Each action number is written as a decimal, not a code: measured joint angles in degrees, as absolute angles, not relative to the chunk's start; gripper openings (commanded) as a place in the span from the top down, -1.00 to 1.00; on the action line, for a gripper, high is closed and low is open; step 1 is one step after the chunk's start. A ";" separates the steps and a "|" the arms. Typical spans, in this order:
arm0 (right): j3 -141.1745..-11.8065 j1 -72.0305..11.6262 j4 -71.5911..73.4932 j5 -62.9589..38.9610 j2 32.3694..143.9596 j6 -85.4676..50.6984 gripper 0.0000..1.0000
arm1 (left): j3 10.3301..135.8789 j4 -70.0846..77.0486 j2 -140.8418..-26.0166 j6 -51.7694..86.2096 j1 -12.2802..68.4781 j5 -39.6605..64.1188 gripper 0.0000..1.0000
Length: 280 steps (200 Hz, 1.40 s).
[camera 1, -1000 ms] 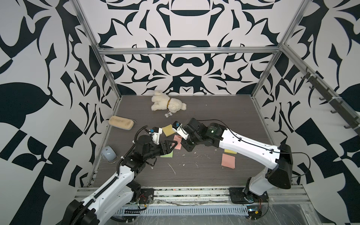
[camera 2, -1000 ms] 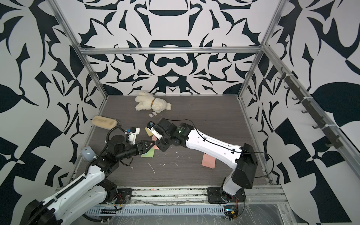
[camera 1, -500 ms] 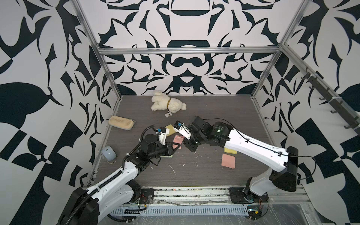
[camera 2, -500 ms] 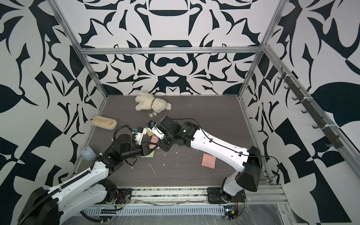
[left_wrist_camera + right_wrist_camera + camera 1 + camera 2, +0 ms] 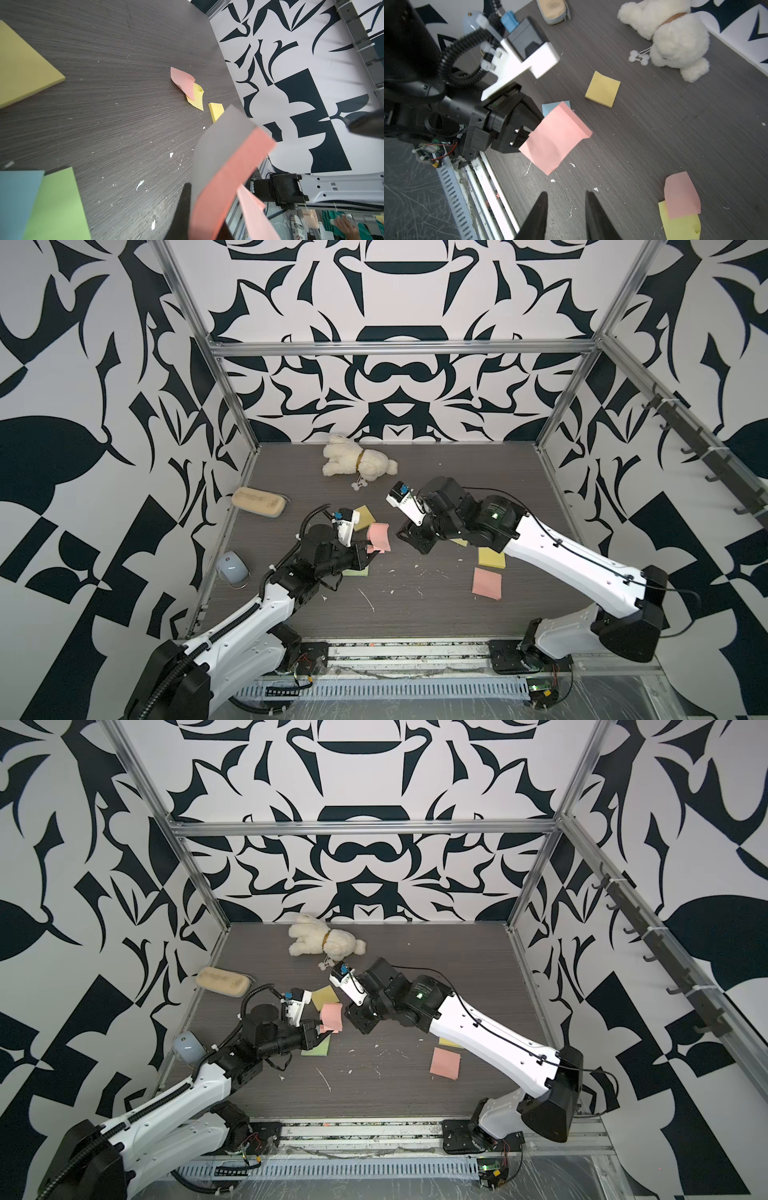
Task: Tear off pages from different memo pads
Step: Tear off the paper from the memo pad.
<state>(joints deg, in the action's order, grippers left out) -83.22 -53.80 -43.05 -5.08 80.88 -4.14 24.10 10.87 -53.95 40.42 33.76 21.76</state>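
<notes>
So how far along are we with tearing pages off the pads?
Done: a loose pink page and yellow page lie on the table, so those two colours look torn. In hand: the left gripper is shut on the pink pad, held in the air; the right gripper is open and empty, facing it. Left: no green or blue sheet lies loose in view; the green pad and blue pad lie flat.

The plush dog lies far middle, the oblong pouch far left, the computer mouse before it. A memo pad lies before the dog, loose pages nearer right.
</notes>
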 measured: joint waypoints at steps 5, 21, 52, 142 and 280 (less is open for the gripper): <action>-83.22 -53.95 -43.00 -4.89 80.73 -4.16 0.22 | 24.10 10.87 -53.95 40.42 33.76 21.76 1.00; -83.22 -56.16 -43.18 -3.18 81.58 -4.08 0.19 | 24.10 10.87 -53.95 40.42 33.76 21.78 1.00; -83.22 -62.13 -43.55 0.14 86.61 -2.79 0.17 | 24.18 10.87 -53.95 40.42 33.76 21.80 1.00; -83.24 -64.12 -42.48 6.94 90.17 -0.86 0.17 | 24.34 10.87 -54.24 40.42 33.76 21.96 1.00; -83.40 -63.42 -38.89 9.15 90.94 -1.26 0.68 | 25.08 10.90 -55.48 40.45 33.76 23.03 1.00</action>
